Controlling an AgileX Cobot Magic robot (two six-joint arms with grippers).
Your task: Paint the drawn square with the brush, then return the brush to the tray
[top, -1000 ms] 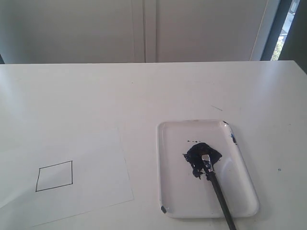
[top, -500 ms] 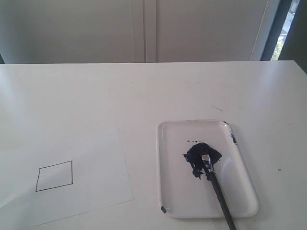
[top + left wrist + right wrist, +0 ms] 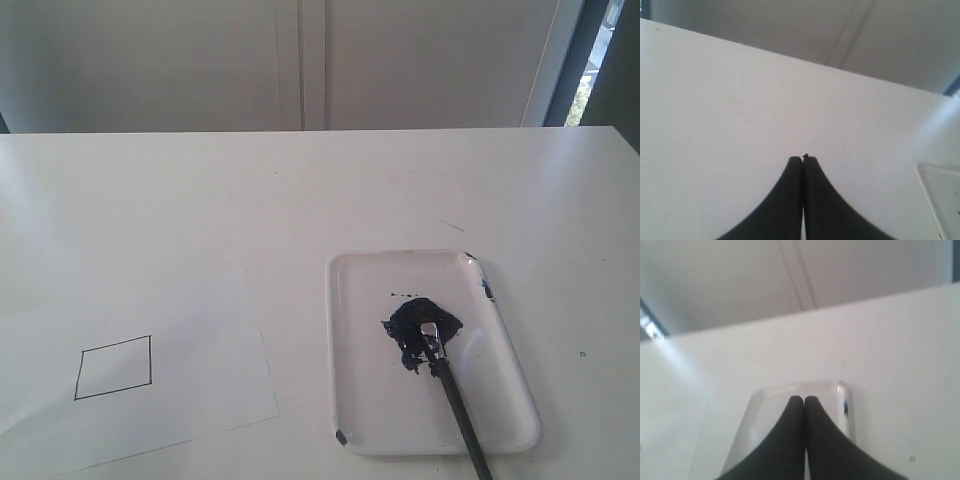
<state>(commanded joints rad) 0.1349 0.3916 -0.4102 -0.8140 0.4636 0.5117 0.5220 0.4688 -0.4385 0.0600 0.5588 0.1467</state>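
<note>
The drawn square (image 3: 114, 367), a thin black outline with a white middle, sits on a paper sheet (image 3: 210, 350) at the exterior view's lower left. The brush (image 3: 452, 396) lies in the white tray (image 3: 360, 300), bristles in a dark blue paint blotch (image 3: 420, 325), black handle crossing the tray's near rim and running out of view. Neither arm shows in the exterior view. My left gripper (image 3: 802, 158) is shut and empty above bare table. My right gripper (image 3: 803, 398) is shut and empty in front of the tray (image 3: 847, 405), whose inside it hides.
The white table (image 3: 320, 190) stretches back to a pale wall with a window strip at the far right. A corner of the tray (image 3: 940, 190) shows in the left wrist view. Small dark specks mark the table right of the tray.
</note>
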